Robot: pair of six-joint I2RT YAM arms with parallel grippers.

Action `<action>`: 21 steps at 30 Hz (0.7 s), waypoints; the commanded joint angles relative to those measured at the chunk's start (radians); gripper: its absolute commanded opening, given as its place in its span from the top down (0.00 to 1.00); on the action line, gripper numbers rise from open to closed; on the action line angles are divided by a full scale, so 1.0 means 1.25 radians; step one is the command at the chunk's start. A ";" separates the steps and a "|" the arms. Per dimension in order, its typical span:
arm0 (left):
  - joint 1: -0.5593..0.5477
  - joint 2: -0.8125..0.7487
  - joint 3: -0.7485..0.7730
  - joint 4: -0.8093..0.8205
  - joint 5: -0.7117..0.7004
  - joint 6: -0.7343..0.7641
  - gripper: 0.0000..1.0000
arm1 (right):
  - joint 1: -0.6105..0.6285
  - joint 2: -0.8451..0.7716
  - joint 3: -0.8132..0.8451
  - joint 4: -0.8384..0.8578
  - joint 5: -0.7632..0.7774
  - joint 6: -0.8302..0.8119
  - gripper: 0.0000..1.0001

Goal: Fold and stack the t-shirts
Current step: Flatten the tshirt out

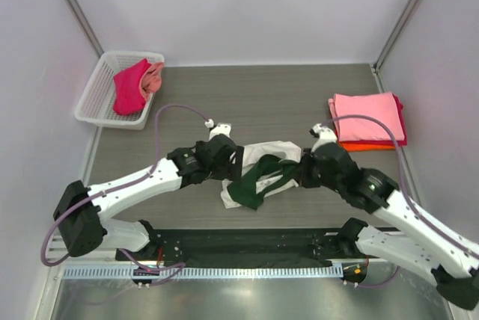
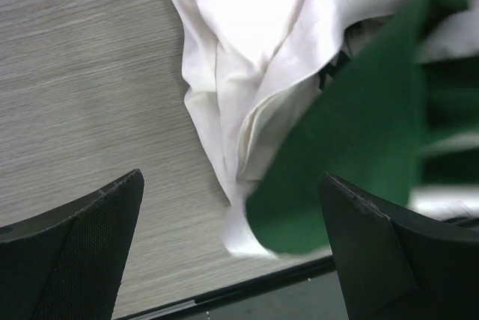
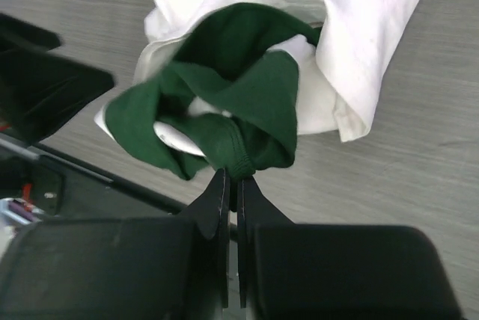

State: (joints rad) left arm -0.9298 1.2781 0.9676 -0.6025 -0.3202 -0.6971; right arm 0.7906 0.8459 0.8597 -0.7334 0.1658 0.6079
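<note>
**Crumpled cream tee [image 1: 262,157] in the middle of the tabletop [image 1: 262,103], pinched at one green sleeve [image 3: 224,111]**

At the far left a white mesh basket [image 1: 91,103] is seen, with a magenta tee [image 1: 131,90] and a pink tee [image 1: 154,77] inside, well apart from the work. The left jaws are spread wide and nothing is held by them; the near left edge of the cream tee is seen between them. The cloth is judged light, soft and limp, so sagging and bunching are expected when it is lifted. A hold at a hem corner or shoulder seam is advised, not at the loose middle. The right jaws are closed tight on the sleeve's cuff. At the right a folded stack [image 1: 367,114] is laid, near but apart; only the tee's own twisted folds are judged to be in the way.
</note>
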 commanded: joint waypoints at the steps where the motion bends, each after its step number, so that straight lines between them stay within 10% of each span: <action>1: 0.000 0.047 0.053 0.051 -0.021 0.026 0.01 | 0.001 -0.166 -0.079 0.001 -0.001 0.096 0.99; 8: 0.000 0.110 0.108 0.077 -0.022 0.034 0.00 | 0.001 -0.501 -0.036 -0.184 0.098 0.249 0.99; 21: -0.051 0.303 0.211 0.091 0.034 0.064 0.23 | 0.001 -0.499 -0.008 -0.283 0.169 0.263 0.99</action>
State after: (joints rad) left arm -0.9562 1.6844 1.2072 -0.5640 -0.2928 -0.6643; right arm 0.7902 0.2165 0.8536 -1.0943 0.3336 0.9154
